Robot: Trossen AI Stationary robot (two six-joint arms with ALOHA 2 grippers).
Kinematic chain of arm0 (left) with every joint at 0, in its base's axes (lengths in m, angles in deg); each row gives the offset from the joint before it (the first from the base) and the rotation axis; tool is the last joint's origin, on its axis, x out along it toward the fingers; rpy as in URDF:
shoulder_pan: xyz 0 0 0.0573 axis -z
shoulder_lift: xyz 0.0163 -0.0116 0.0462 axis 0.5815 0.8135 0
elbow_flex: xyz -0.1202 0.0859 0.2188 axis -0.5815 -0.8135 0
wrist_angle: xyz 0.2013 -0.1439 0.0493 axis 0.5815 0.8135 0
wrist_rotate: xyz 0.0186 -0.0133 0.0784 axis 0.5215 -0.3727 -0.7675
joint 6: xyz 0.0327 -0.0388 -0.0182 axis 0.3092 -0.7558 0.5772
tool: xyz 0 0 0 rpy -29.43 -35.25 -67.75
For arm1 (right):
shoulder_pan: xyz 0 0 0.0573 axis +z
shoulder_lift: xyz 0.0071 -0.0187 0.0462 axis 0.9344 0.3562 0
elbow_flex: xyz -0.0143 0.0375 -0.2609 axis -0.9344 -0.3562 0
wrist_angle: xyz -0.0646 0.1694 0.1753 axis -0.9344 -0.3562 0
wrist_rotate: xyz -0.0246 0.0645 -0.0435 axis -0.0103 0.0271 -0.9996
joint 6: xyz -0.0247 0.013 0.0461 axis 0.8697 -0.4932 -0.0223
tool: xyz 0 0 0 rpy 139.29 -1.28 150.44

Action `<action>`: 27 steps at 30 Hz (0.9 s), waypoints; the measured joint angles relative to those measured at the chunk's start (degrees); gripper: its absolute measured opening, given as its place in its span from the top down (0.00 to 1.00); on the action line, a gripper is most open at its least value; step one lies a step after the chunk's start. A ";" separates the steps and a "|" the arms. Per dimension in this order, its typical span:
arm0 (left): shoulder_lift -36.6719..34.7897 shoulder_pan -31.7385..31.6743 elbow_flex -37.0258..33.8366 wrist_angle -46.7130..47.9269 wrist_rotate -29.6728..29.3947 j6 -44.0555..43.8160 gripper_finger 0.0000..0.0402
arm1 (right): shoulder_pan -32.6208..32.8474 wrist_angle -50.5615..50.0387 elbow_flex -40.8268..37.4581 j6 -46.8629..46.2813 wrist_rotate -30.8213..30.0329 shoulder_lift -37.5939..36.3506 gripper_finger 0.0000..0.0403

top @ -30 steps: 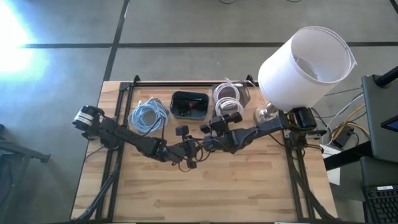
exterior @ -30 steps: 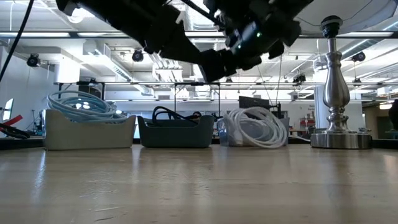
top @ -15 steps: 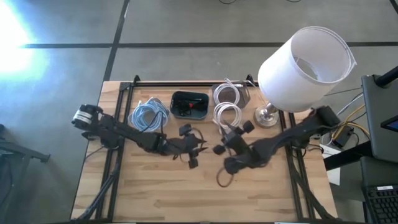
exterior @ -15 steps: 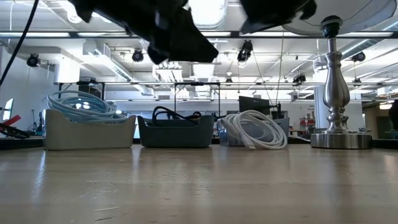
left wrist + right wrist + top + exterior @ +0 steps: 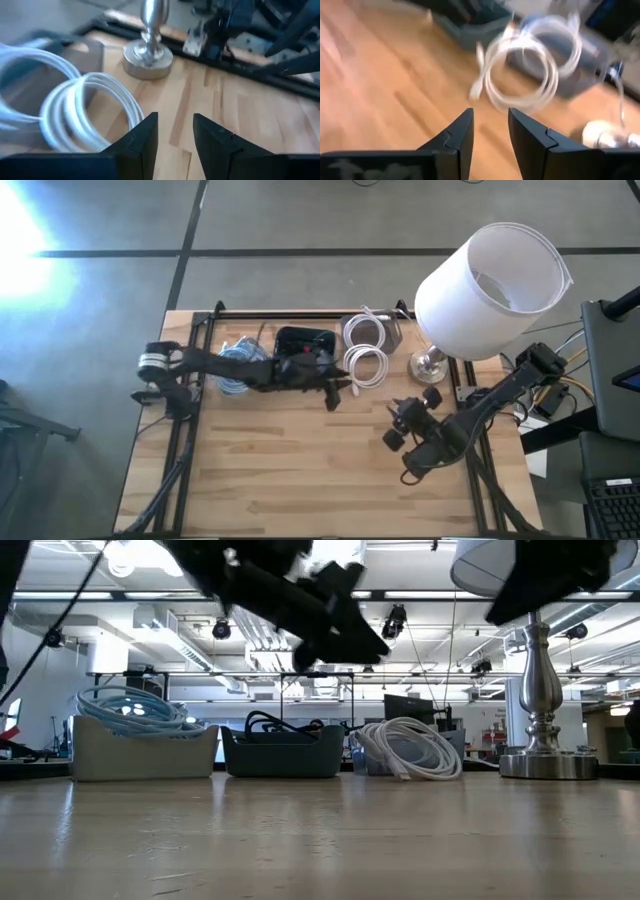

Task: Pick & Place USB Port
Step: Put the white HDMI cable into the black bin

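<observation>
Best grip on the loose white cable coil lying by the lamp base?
Likely from straight above, pinching across one side of the white cable coil where the strands bunch. It leans against the bin behind it, so its open centre should leave room for a finger.

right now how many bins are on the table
3, in a row along the far edge: a beige bin holding blue cable on the left, a dark bin in the middle, and a bin holding white cable, mostly hidden, beside the lamp.

White-shaded lamp on a chrome base [image 5: 430, 363] stands at the wooden table's [image 5: 270, 480] back right corner. Coiled light-blue cable [image 5: 130, 707] fills a beige bin [image 5: 145, 753] at the back left.
</observation>
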 joint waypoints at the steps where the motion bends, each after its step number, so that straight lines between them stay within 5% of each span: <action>1: 2.02 -0.72 2.17 1.18 1.43 0.47 0.69 | 0.22 -0.23 -0.66 -0.72 1.86 0.01 0.71; 9: 15.74 -4.83 18.77 15.20 0.37 1.58 0.69 | 0.19 -0.60 -4.03 -4.71 14.46 -0.88 0.70; 13: 19.41 -5.91 23.49 23.44 -6.40 2.30 0.69 | 0.21 0.30 -5.30 -4.89 19.51 -1.06 0.70; 16: 20.01 -6.46 24.87 25.12 -12.46 2.48 0.69 | 0.21 0.87 -5.97 -5.58 21.33 -0.95 0.70; 27: 20.35 -8.42 22.66 24.57 -12.90 1.88 0.72 | 0.19 1.69 -6.34 -5.62 21.45 -1.07 0.71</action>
